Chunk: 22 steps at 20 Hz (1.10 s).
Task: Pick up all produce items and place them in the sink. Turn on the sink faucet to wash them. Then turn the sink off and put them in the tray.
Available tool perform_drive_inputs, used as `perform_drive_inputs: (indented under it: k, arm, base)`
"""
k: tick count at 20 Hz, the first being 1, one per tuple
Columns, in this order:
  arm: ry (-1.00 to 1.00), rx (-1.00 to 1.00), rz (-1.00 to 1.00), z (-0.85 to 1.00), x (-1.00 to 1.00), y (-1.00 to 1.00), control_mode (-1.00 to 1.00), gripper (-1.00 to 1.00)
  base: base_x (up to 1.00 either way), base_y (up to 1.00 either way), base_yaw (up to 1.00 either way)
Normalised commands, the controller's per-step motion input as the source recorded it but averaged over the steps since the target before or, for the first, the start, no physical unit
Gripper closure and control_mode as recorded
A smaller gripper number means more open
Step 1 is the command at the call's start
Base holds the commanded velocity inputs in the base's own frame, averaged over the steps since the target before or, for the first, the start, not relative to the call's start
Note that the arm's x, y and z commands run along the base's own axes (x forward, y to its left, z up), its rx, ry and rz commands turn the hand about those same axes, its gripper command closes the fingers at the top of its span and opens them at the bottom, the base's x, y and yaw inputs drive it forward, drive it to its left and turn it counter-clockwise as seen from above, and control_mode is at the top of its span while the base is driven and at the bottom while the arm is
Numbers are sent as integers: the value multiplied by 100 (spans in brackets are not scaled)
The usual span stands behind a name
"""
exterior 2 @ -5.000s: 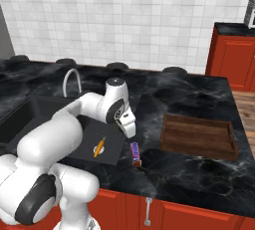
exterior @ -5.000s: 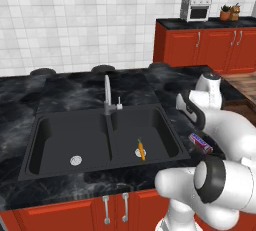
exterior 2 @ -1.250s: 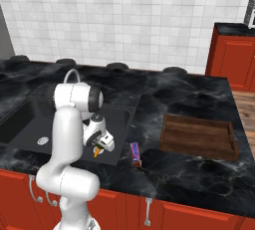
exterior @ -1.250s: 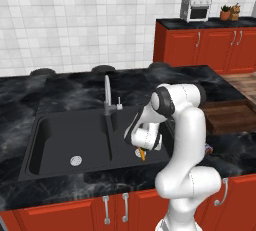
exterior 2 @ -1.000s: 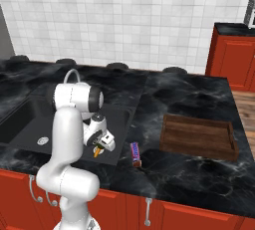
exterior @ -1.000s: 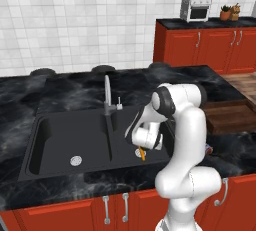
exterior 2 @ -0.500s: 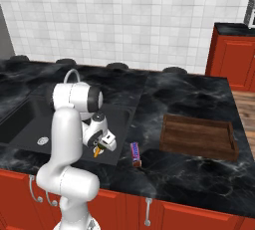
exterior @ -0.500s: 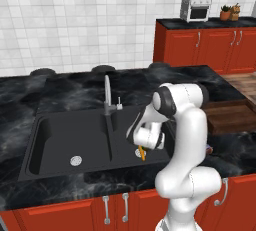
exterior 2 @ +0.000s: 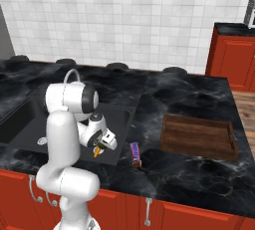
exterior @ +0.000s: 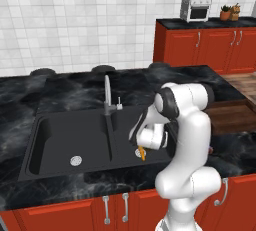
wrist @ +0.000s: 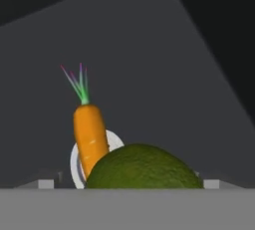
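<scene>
The tool (exterior: 141,151) hangs low in the right basin of the black sink (exterior: 55,130), its jaws spread wide and gripping the lime. In the hand view the lime (wrist: 143,167) is between the jaws, partly hiding the carrot (wrist: 90,137), which rests across the round silver drain (wrist: 76,162), green top pointing away. The wooden tray (exterior 2: 198,136) sits on the surface, well apart toward its right edge.
</scene>
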Motion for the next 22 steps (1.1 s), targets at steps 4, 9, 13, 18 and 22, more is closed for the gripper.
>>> perform_drive_inputs:
  k: [4,9,13,18,22]
  arm:
    - [0,0,0,55,0,0,-100,-100]
    - [0,0,0,36,0,0,-100,-100]
    - [0,0,0,0,0,0,-100,-100]
    - [0,0,0,9,0,0,-100,-100]
    - [0,0,0,39,-9,-2,-100,-100]
  base:
    - [0,0,0]
    - [0,0,0]
    - [0,0,0]
    - [0,0,0]
    - [0,0,0]
